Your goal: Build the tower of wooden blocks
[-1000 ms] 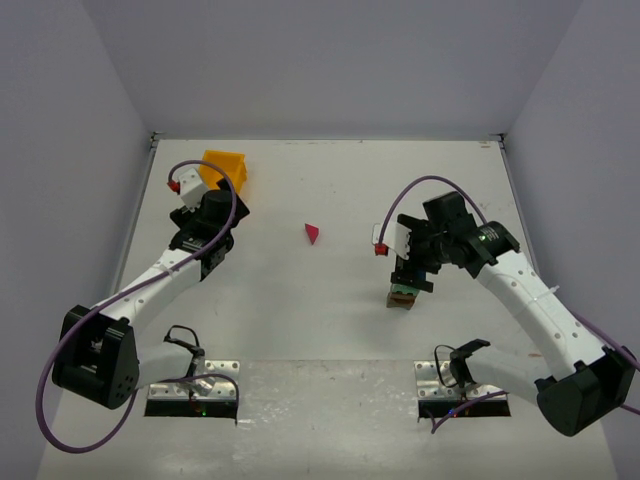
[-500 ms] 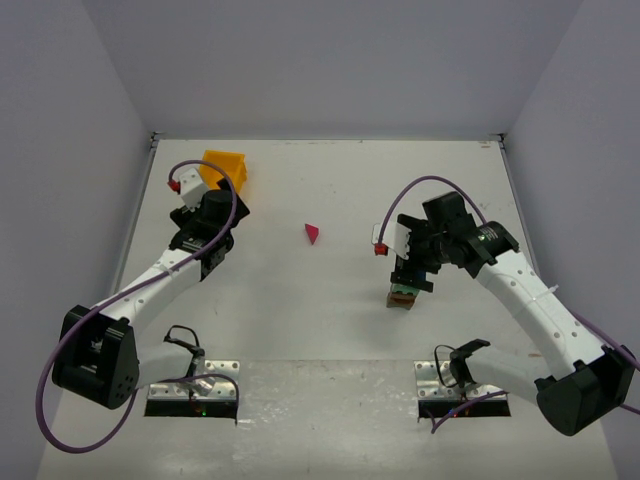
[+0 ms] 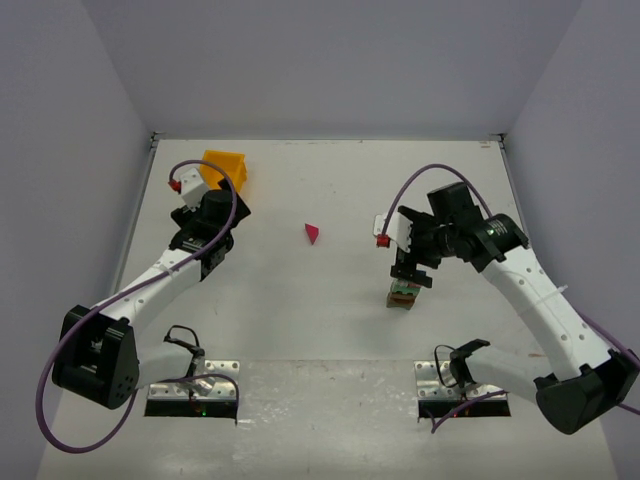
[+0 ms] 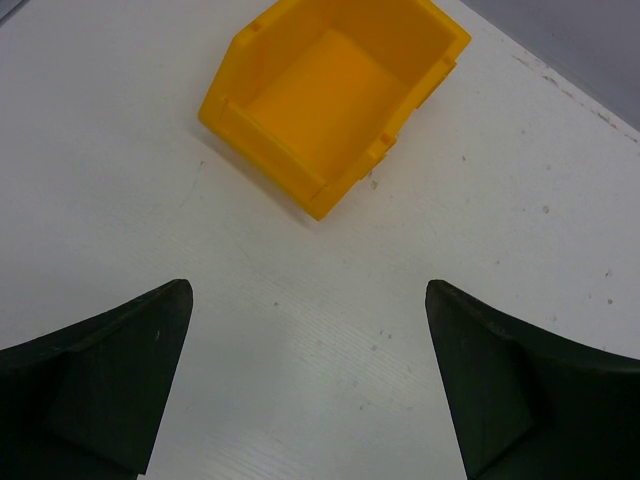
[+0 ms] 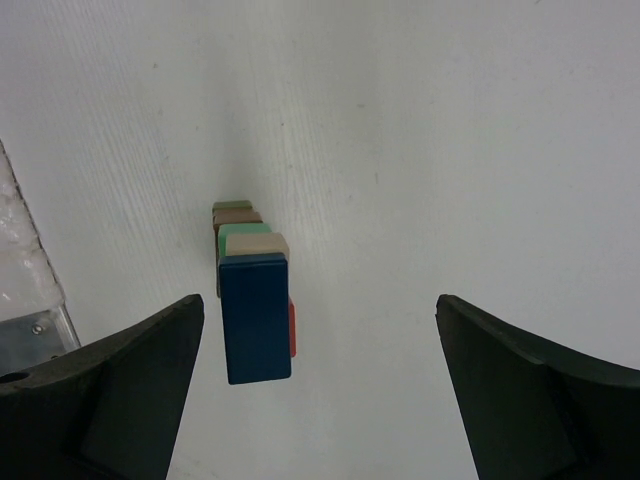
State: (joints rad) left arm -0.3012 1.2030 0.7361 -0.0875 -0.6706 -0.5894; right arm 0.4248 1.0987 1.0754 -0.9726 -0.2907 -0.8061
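Note:
The tower (image 3: 402,294) stands right of centre on the table. From above it is a stack of wood blocks with a blue brick (image 5: 255,316) on top, then cream, green, brown and olive pieces, and a red edge (image 5: 292,328) showing beside the blue one. My right gripper (image 3: 412,270) (image 5: 320,300) hovers open over it, holding nothing, and the stack lies nearer its left finger. A magenta triangular prism (image 3: 313,233) lies alone at mid-table. My left gripper (image 3: 222,198) (image 4: 308,290) is open and empty, just short of the bin.
A yellow-orange plastic bin (image 3: 224,167) (image 4: 335,95) sits empty at the far left, its open side facing my left gripper. Metal base plates (image 3: 462,388) line the near edge. White walls close the table on three sides.
My right arm has shifted slightly up and away, its gripper still open over the tower. The left arm, prism and bin have not moved.

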